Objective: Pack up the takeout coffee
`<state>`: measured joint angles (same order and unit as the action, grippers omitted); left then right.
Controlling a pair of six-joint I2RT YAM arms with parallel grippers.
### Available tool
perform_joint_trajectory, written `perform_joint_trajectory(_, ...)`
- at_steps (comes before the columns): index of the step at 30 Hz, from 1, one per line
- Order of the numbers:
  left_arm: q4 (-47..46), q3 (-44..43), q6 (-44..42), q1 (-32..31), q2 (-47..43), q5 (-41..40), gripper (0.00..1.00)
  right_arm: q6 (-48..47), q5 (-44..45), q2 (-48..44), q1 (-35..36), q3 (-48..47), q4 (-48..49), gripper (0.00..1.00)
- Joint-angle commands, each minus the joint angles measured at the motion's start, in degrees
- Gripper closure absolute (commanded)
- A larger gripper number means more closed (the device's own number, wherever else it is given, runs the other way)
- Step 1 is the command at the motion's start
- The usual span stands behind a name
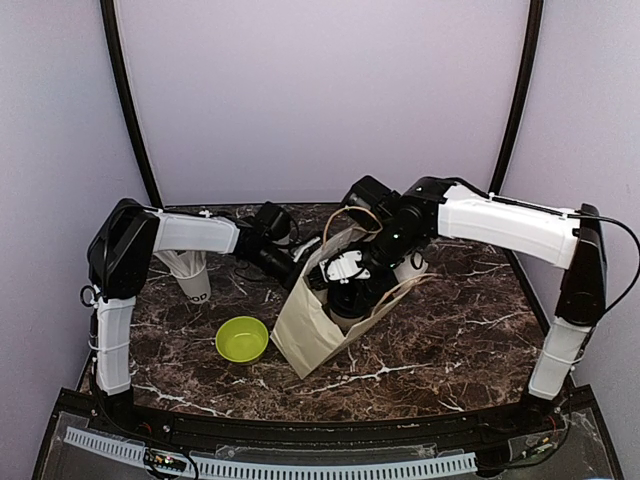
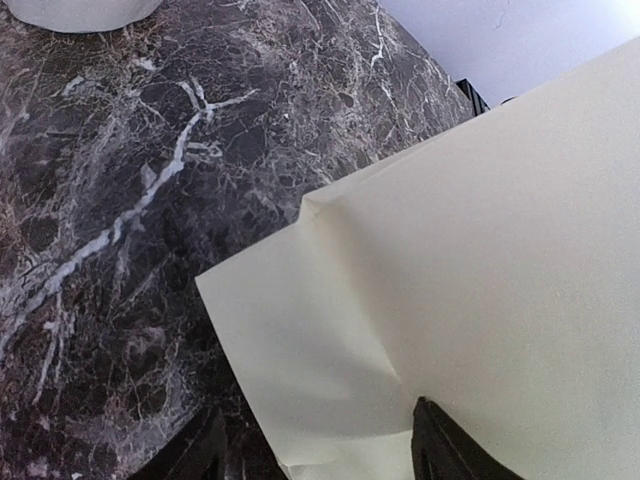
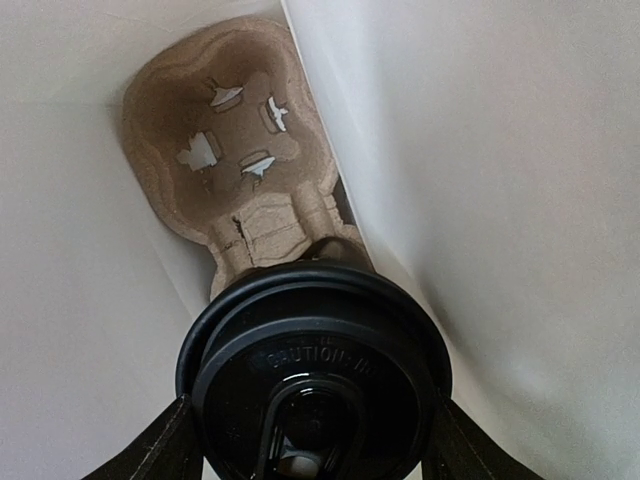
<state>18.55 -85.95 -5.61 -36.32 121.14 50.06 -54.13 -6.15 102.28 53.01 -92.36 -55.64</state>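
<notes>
A cream paper bag (image 1: 305,330) stands open mid-table. My right gripper (image 1: 352,288) reaches down into its mouth. In the right wrist view this gripper (image 3: 315,445) is shut on a takeout coffee cup, its fingers pressed against both sides of the round black lid (image 3: 315,350). The cup hangs above a brown cardboard cup carrier (image 3: 230,130) on the bag's floor. My left gripper (image 1: 288,268) is at the bag's upper left edge. In the left wrist view it (image 2: 320,455) stands open, fingers wide apart with the bag's creased wall (image 2: 480,250) between them.
A lime-green bowl (image 1: 241,338) sits left of the bag. A white cup with straws (image 1: 190,272) stands under the left arm. Another white cup (image 1: 412,268) shows behind the right arm. The bag walls (image 3: 500,200) close in around the cup.
</notes>
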Motion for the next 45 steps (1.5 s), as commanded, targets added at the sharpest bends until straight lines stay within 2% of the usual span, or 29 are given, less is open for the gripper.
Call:
perform_joint_trajectory(1,1.2,0.6,-1.9,-1.2,0.1,5.8,0.34,-1.0,-6.4,2.8,-2.0,-5.2,-1.8,0.52)
perform_joint_trajectory(12,2.9,-0.1,-1.3,0.0,-1.0,-2.2,0.26,-1.9,-5.9,4.3,-5.0,1.9,4.5,0.54)
perform_joint_trajectory(17,1.9,-0.2,1.4,1.8,-4.1,-6.0,0.24,-1.8,-5.4,4.4,-5.0,5.9,7.4,0.54)
perform_joint_trajectory(25,1.3,-0.6,4.1,3.3,-9.8,-15.6,0.23,0.6,-2.9,4.5,-5.0,6.3,9.6,0.51)
perform_joint_trajectory(33,5.2,-3.7,3.9,3.5,-15.3,-21.6,0.22,2.6,-2.7,3.2,-4.0,3.4,5.5,0.36)
perform_joint_trajectory(40,6.3,-4.2,4.0,3.5,-22.0,-22.1,0.2,5.4,-3.2,3.8,-3.0,-0.5,1.6,0.26)
perform_joint_trajectory(45,10.9,-6.7,1.9,3.4,-26.1,-22.9,0.18,8.1,-4.4,4.5,-3.0,-5.8,-2.9,0.19)
